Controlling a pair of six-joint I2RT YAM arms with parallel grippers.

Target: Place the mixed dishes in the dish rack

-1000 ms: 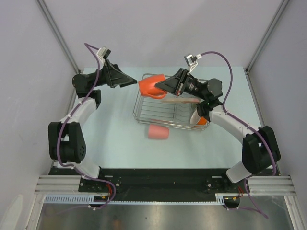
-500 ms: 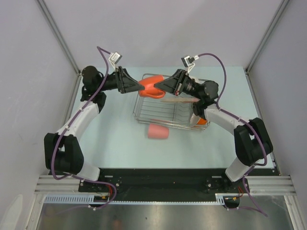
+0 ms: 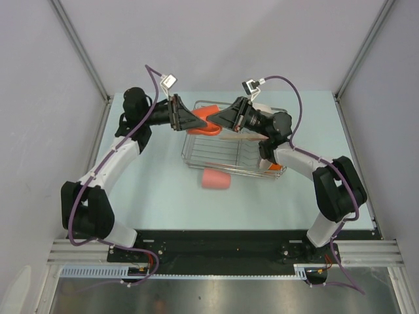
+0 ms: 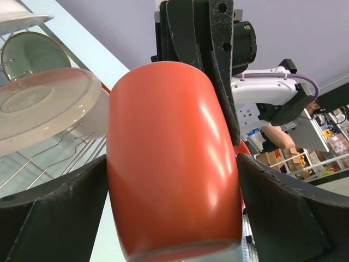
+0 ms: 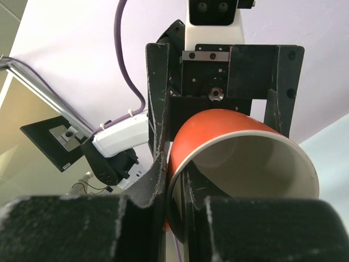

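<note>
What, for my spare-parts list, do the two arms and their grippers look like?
Both arms, left arm and right arm, have white links between bulky black joints, with a purple cable looped along each to a small pale connector at the wrist. The left gripper and right gripper are matte black, each with two broad fingers tapering toward the tips.

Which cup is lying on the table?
The pink tumbler, lying on its side beside the near edge of the dish rack; the orange cup is held up by the right gripper.
</note>
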